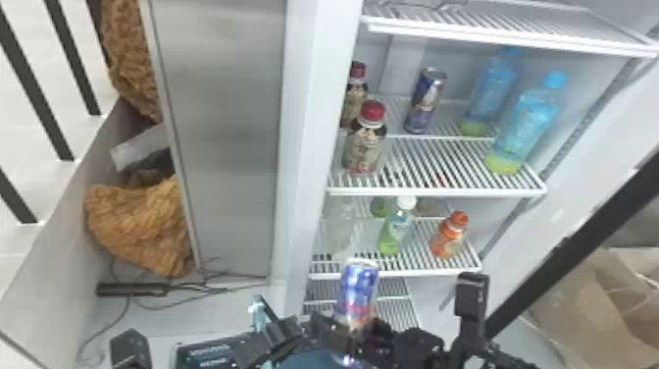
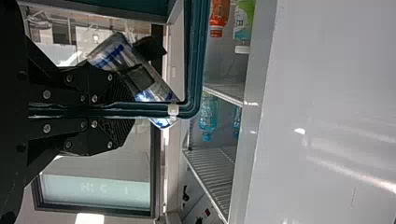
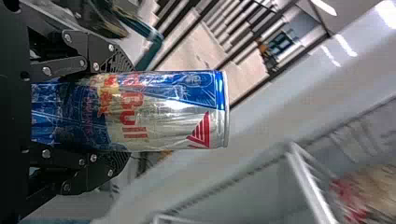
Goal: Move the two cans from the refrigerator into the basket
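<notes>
So the right end effector (image 1: 355, 329) has its fingers closed in on both sides of a can (image 1: 359, 289), open only as wide as the can itself, and that one's in front of the refrigerator's (image 1: 318, 98) lower shelves, with a blue-and-silver label showing big red lettering and a red striped triangle. Left end effector (image 1: 282, 336) is clenched on the basket's teal handle (image 2: 194, 56), also in front of the refrigerator, while the other can (image 1: 425, 100), same sort of blue-and-silver label, is standing inside the refrigerator on a wire shelf (image 1: 436, 191).
</notes>
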Robot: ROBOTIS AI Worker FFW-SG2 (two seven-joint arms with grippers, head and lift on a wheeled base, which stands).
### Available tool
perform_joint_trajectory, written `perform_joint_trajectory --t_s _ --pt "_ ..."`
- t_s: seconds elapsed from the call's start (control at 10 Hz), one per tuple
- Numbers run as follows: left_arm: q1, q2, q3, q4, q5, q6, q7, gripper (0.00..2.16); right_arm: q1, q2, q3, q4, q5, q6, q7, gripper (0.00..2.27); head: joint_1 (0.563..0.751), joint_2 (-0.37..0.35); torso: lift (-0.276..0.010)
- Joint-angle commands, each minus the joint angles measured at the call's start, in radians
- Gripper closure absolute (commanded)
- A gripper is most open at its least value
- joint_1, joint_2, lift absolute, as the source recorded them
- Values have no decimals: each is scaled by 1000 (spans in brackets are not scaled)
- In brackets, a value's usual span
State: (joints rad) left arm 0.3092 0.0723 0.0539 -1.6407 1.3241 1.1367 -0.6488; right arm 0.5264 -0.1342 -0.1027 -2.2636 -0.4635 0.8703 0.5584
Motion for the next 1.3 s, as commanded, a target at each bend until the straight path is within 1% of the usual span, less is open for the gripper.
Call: perform_joint_trajectory --t_s 0.0,0.1,0.2,0.3,0.4,0.5,0.6,0.7,0.8,0.9,1.0,1.2 --pt "0 0 0 0 0 0 0 1191 -38 -30 41 27 -1 84 35 1280 695 -178 -31" --pt "-2 0 0 0 0 0 0 1191 -72 -50 79 51 19 114 69 1280 695 -164 -31" --pt "-2 -2 0 0 -2 0 0 1191 -92 -50 85 54 53 165 90 1116 695 -134 -31" --pt "0 -2 0 0 -2 0 0 1191 -92 -50 85 56 53 168 90 667 695 -121 -31" --pt "0 -2 0 0 -2 0 0 1191 -92 -51 85 58 53 168 92 279 695 -121 -31" --pt "0 -2 0 0 0 0 0 1191 -92 -51 83 56 49 165 90 65 695 -122 -31" --pt "0 -2 0 0 0 0 0 1191 -92 -50 79 54 47 160 90 98 695 -123 -31" --pt "0 -2 0 2 0 0 0 1191 -90 -45 61 49 49 121 86 131 695 -124 -31" --pt "0 -2 2 0 0 0 0 1191 -63 -31 23 4 51 57 52 133 695 -130 -31" --pt "0 -2 2 0 0 0 0 1191 -28 -5 -49 -67 77 3 11 133 695 -141 -31" --pt "-2 -2 2 0 0 0 0 1191 -13 16 -115 -94 89 -75 -6 134 695 -177 -31" --pt "-5 -2 4 0 4 -8 -2 1191 -4 39 -188 -143 117 -166 -45 136 695 -281 -31"
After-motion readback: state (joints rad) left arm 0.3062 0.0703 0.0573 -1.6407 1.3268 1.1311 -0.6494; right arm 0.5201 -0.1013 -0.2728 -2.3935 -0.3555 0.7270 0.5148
